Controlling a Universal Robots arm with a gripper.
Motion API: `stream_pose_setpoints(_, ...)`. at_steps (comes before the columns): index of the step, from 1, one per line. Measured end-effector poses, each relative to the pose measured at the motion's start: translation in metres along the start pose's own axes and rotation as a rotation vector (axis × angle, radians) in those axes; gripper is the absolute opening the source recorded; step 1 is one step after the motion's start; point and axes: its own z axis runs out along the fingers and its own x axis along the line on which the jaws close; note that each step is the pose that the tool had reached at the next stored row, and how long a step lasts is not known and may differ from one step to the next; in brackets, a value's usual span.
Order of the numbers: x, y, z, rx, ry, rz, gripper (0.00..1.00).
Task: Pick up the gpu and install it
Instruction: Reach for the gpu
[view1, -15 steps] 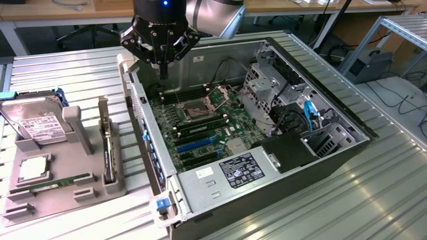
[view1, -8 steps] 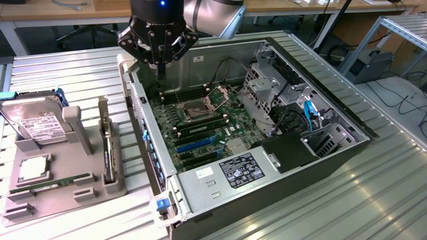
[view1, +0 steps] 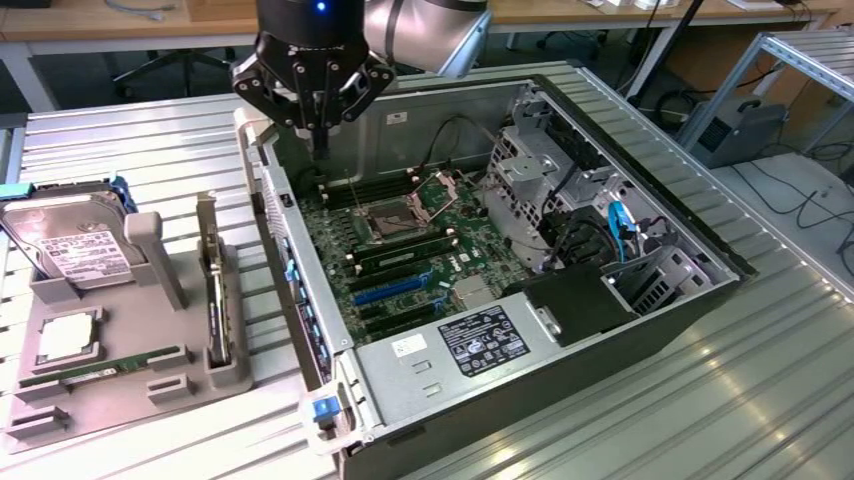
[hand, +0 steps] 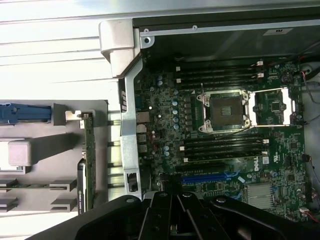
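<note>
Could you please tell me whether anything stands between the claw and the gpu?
The computer case's end wall rises between the shut claw, hanging over the motherboard, and the gpu standing on edge in the gray holder outside. The claw looks higher than that wall.

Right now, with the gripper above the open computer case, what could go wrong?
1. The shut gripper hangs over the motherboard; a straight descent could strike its components.
2. The gpu stands on edge in its holder, close to the case wall; a reach could clip that wall.
</note>
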Motion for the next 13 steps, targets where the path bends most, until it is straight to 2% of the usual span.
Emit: stream_pose_setpoints(13,0.0029,-0.0002,0.0,0.0,0.0,0.0,0.11)
